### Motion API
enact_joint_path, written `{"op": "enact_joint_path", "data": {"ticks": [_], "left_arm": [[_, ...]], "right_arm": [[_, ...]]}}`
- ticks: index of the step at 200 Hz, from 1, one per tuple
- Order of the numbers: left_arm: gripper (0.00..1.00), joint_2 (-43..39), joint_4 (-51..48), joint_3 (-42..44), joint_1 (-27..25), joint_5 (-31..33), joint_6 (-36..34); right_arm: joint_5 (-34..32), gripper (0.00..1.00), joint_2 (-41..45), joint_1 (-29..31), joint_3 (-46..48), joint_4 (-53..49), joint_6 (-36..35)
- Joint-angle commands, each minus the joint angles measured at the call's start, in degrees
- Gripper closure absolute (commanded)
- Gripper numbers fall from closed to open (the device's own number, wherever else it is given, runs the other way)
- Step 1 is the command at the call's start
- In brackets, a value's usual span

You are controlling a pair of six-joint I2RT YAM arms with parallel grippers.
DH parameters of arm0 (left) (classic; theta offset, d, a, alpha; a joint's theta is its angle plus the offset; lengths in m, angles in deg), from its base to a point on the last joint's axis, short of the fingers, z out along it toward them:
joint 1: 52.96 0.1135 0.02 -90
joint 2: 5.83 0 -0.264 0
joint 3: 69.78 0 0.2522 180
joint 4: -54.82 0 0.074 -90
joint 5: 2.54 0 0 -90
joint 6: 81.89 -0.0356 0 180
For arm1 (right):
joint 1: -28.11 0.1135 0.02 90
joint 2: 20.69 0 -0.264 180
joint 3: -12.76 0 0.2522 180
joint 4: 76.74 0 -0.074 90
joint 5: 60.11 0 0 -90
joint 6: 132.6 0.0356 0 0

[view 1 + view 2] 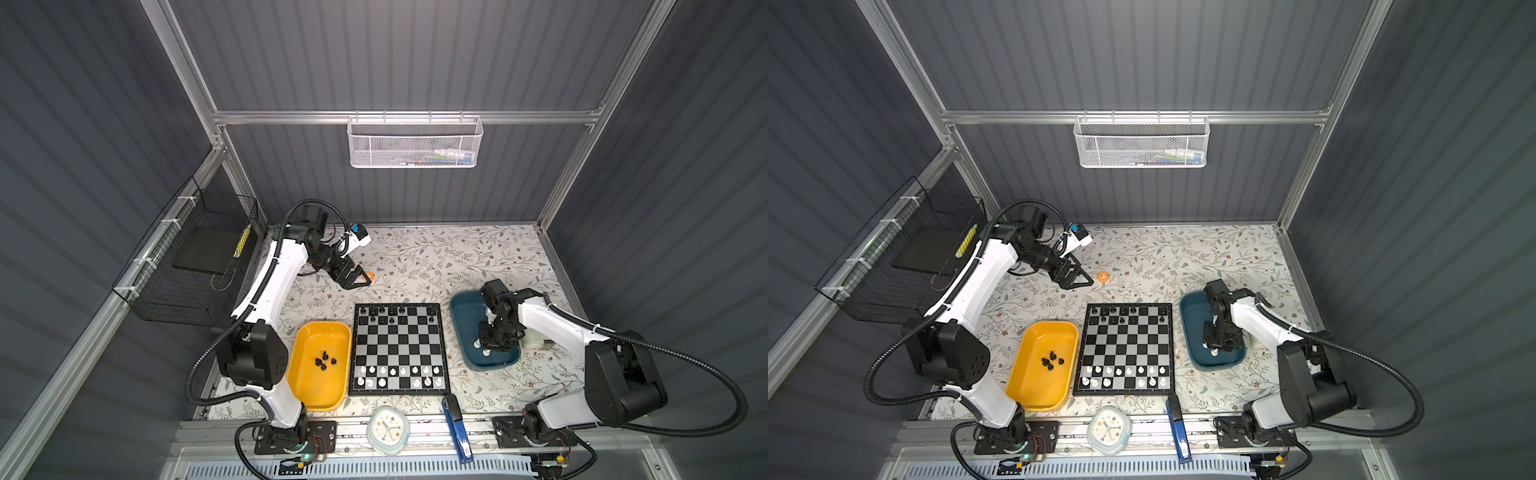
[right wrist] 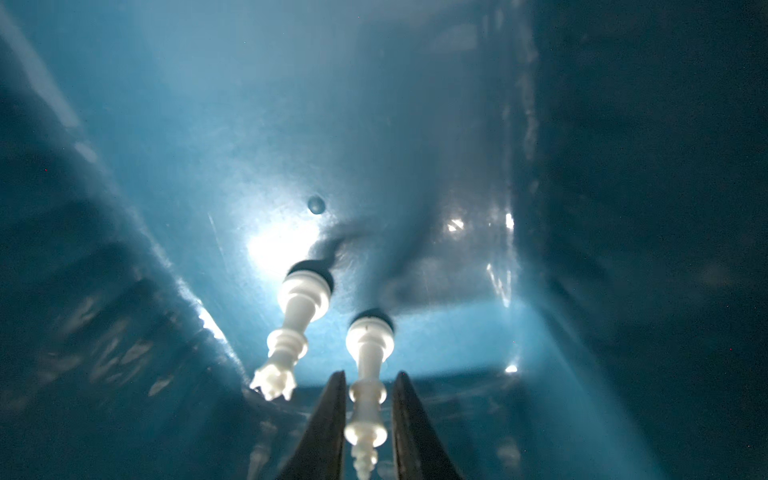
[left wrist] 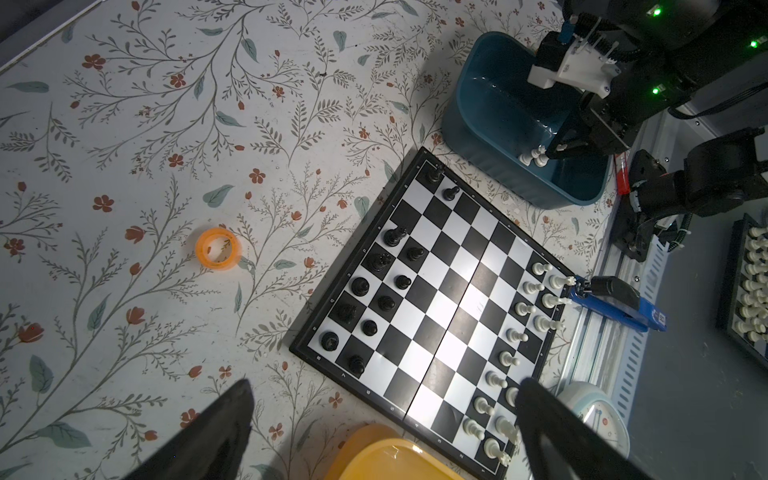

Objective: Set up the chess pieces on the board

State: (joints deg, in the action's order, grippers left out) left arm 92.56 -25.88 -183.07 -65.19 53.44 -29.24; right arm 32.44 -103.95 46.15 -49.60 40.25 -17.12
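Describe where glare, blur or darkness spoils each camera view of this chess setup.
Right wrist view: hot glare on the teal tray floor, dark walls, the near white chess piece soft. Left wrist view: glare washes out the board centre. Both top views: even light, no glare, but chessmen tiny.

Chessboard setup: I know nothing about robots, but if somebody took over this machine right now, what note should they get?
Left end effector: open, empty, hovering over the table behind the board.
Right end effector: down in the teal tray, part open around a white piece whose base seems to rest on the tray floor. A second white piece stands beside it.
Done: most black pieces fill the far two rows, most white pieces the near two.
Left: those two tray pieces, plus four black pieces in the yellow tray, go into the gaps.
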Motion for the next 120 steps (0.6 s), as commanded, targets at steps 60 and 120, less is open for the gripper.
{"op": "enact_joint_path", "data": {"ticks": [60, 120], "left_arm": [[0.01, -0.79, -0.39, 1.26, -0.03, 0.58, -0.36], [0.01, -1.16, -0.3, 1.56, -0.01, 0.8, -0.45]], "right_arm": [[-0.79, 0.76, -1.32, -0.11, -0.6, -0.23, -0.47], [-1.25, 0.77, -1.39, 0.02, -1.05, -0.57, -0.61]]}}
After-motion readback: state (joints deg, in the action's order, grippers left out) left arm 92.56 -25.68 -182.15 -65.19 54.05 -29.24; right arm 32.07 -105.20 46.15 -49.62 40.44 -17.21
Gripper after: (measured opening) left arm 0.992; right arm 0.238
